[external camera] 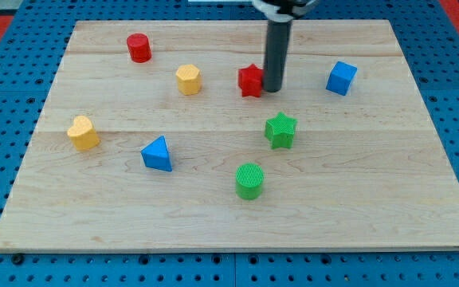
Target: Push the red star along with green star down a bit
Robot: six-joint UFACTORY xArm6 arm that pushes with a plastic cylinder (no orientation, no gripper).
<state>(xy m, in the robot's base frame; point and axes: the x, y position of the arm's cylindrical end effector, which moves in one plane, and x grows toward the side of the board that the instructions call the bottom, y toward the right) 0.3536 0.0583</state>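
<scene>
The red star [250, 80] lies on the wooden board near the view's top centre. My tip [272, 89] stands right against the red star's right side, touching or nearly touching it. The green star [280, 130] lies below the tip, slightly to the right, a short gap away from both the tip and the red star.
A red cylinder [139, 48] is at the top left, a yellow hexagon block [188, 79] left of the red star, a blue cube [341, 77] at the right, a yellow block [83, 132] at the left, a blue triangle [157, 154] and a green cylinder [249, 180] lower down.
</scene>
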